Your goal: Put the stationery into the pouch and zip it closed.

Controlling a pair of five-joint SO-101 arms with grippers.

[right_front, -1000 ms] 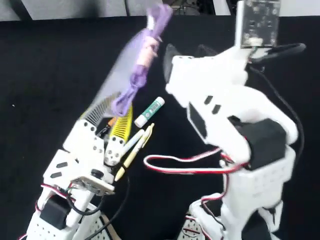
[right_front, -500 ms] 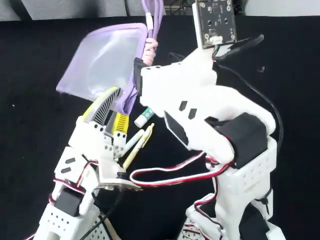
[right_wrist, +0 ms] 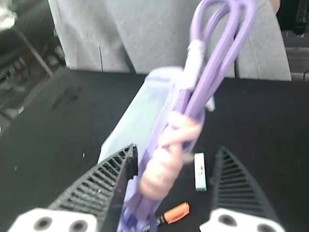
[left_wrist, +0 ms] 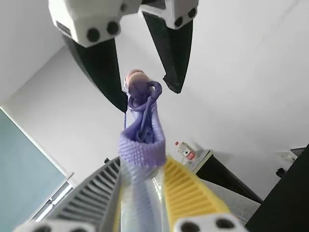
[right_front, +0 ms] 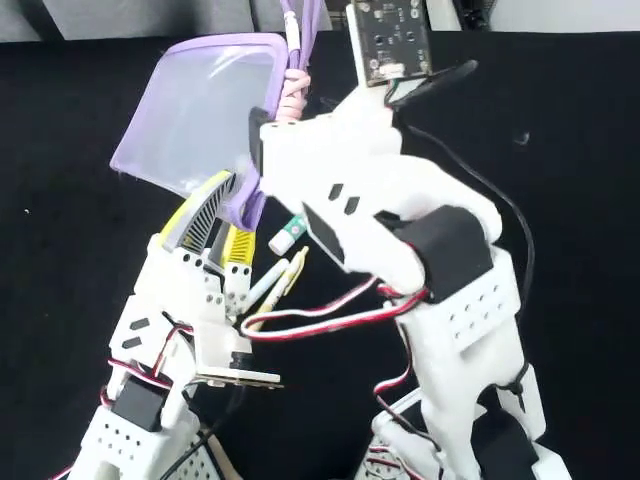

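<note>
The left gripper (left_wrist: 143, 163) is clamped on a lower corner of the pouch (right_front: 205, 105), with its yellow and grey fingers pressed onto the purple edge binding. It holds the translucent purple pouch up on edge over the black table (right_front: 80, 250).

The right gripper (right_wrist: 176, 151) sits at the pouch's other end with its black ribbed fingers spread apart. Between them is the pink coil (right_wrist: 161, 169) at the base of the purple cord loop (right_wrist: 217, 53); whether either finger touches it cannot be told.

The stationery lies outside the pouch on the table, just beside the left arm. There is a white-and-green stick (right_front: 288, 234) and, nearer the arm's base, two pens (right_front: 272, 283) side by side — one pale, one yellowish. The right wrist view also shows a small orange piece (right_wrist: 175, 212) near the stick.
</note>
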